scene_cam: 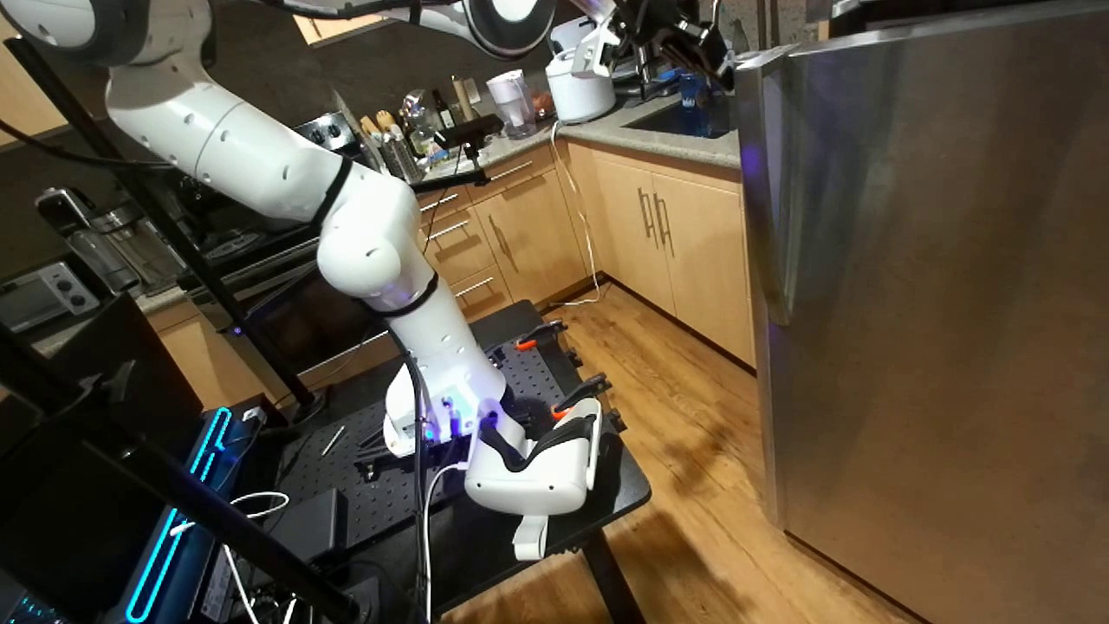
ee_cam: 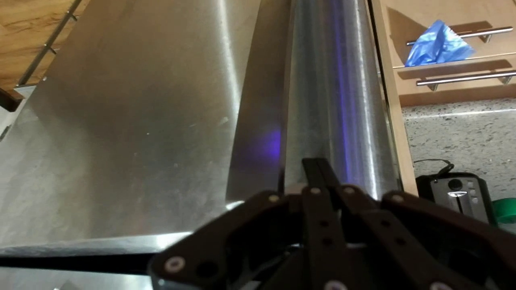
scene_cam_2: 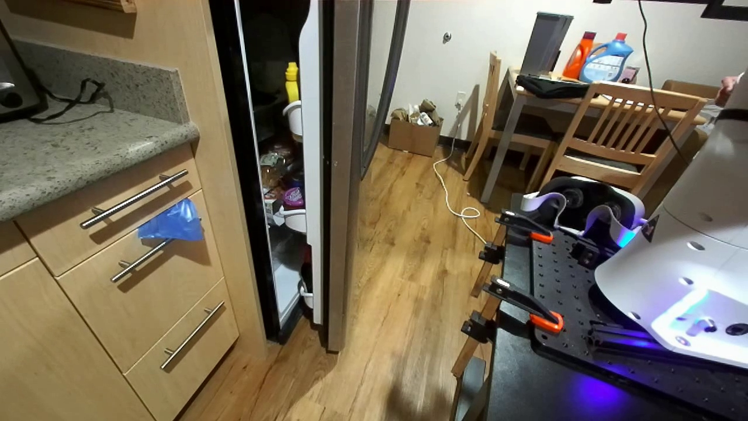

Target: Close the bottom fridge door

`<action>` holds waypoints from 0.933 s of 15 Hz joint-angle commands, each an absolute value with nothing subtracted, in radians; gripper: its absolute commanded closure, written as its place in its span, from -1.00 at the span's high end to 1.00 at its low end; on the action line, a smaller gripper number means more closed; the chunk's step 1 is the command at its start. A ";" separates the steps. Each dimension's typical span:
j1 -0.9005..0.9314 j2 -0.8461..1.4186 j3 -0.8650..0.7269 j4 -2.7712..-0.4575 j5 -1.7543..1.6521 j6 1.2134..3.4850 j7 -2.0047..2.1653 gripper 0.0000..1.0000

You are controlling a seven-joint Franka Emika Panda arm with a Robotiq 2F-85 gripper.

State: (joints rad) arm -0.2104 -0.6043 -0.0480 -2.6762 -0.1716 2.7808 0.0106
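Bottom fridge door: ajar. Large steel panel along the right edge of an exterior view.
Free edge: apart from the fridge frame, on the side by the drawers.
Gap: runs from the floor to the top edge of the other exterior view; door bins and a yellow bottle show inside.
Gripper: fingers together, nothing between them. I read it as a blunt pusher.
Top corner: gripper is at the door's top corner, free-edge side. Touching or just beside, I can't tell.
Handle: not gripped.
Door progress: I'd call positioning done, closing not.
Swing remaining: I need to push the free edge to the frame until the gap is gone.
Corner risk: I could skate off the edge; best to press square to the panel.
Shut check: bins hidden, then I back off.
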 commanded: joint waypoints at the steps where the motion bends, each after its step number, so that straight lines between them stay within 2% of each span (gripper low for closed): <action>1: -0.222 -0.555 -0.027 -2.620 -0.161 2.779 0.045 -1.00; 7: -0.227 -0.498 -0.001 -2.559 -0.169 2.756 0.087 -1.00; 14: -0.187 -0.356 -0.016 -2.450 -0.125 2.630 0.129 -1.00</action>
State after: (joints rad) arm -0.1969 -0.4426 -0.0127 -2.5261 -0.1526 2.6809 0.1061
